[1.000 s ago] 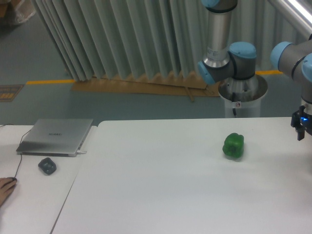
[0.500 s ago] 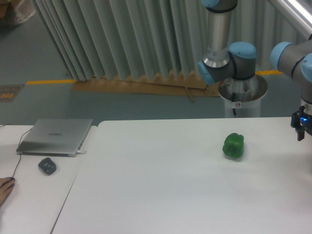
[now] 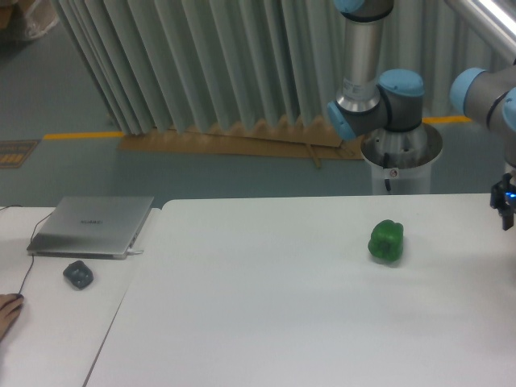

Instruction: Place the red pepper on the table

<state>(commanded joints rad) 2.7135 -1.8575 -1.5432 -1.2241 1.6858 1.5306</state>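
No red pepper shows in this view. The wide white table fills the middle and right of the camera view. A green pepper sits on it at the right. My gripper hangs at the far right edge of the frame, high above the table's right side and well right of the green pepper. It is mostly cut off by the frame edge, so I cannot tell whether it is open or shut, or whether it holds anything.
A narrower white desk adjoins on the left, with a closed silver laptop, a small dark grey object and a person's hand at its edge. The arm's base stands behind the table.
My gripper has shifted slightly to the right, further out of frame. The hand at the left edge has drawn back a little. The green pepper has not moved.
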